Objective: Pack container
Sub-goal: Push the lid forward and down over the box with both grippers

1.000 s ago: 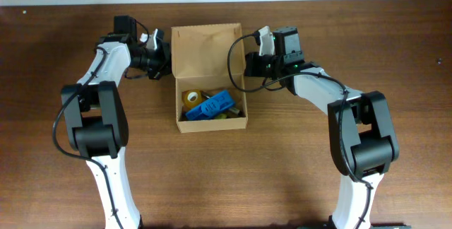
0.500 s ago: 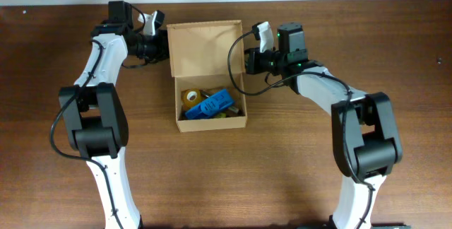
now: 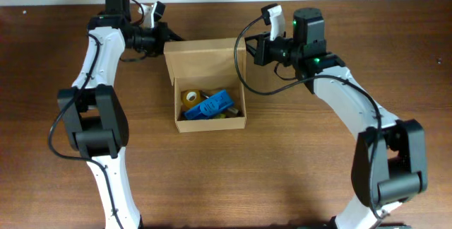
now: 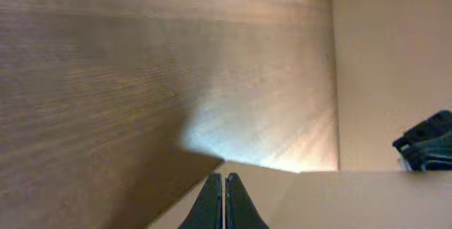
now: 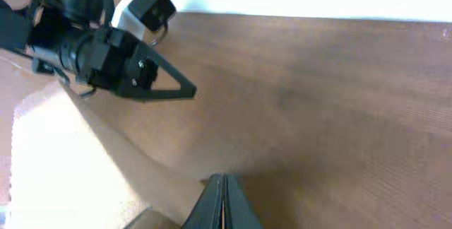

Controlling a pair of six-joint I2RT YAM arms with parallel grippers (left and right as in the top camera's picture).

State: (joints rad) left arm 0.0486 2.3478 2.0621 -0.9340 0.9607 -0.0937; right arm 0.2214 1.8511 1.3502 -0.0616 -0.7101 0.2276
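Mid-desk [image 3: 282, 165], a little left of centre: tan cardboard box [image 3: 212, 124], open at the top, long sides running left to right, base flat on the wood.

Hinged flap [image 3: 203, 61] on the far side of the box, lifted clear of the desk and tilted. Plain inner face turned up toward the overhead camera. No markings.

Inside the box:
- blue plastic case [image 3: 214, 104], lying slantwise across the middle
- yellow tape roll [image 3: 189, 97] at far left, just beside the case
- something small and olive-green at near right, mostly hidden under the case; not identifiable

Left claw [image 3: 168, 40] at the far-left corner of the flap. In the left wrist view, fingers [image 4: 210, 204] pressed narrow, only a hairline between them, tips at the cardboard edge: pinched on the flap.

Right claw [image 3: 248, 47] at the far-right corner of the flap. In the right wrist view, fingers [image 5: 214, 204] likewise squeezed to a hairline at the cardboard edge: pinched on the flap. Left claw visible across the flap in the same view, upper left.

Left arm [image 3: 99, 66] reaching in from near left, right arm [image 3: 346, 98] from near right. Both white with black joints, the two claws well apart, one at each far corner of the flap.
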